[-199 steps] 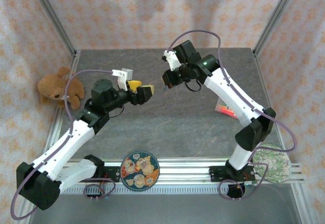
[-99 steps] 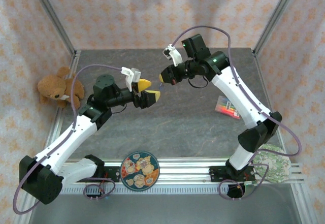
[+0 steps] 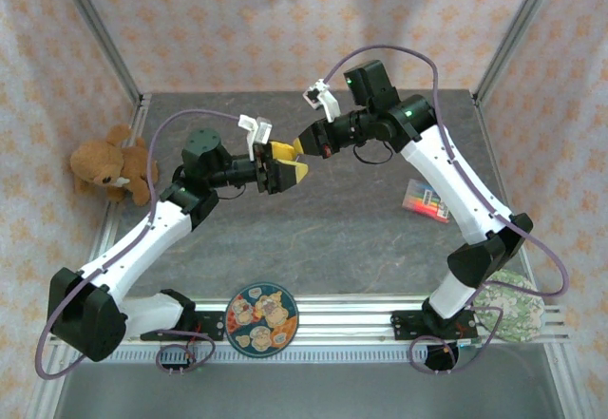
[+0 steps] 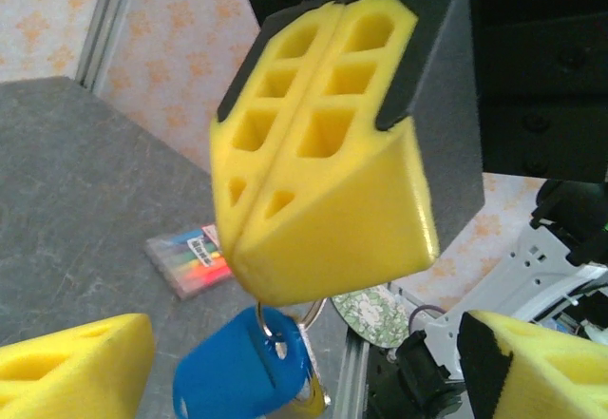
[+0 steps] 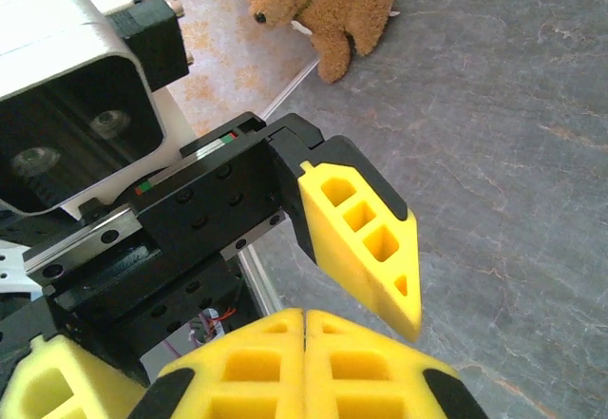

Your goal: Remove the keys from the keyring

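Aloft over the grey table (image 3: 332, 229), the right gripper (image 3: 303, 144) has its yellow fingers (image 4: 323, 153) pressed together on the thin metal ring of the keyring (image 4: 242, 376). The keyring's blue tag dangles just below the fingertips. The left gripper (image 3: 290, 163) faces it, fingers spread wide either side of the tag, apart from it.
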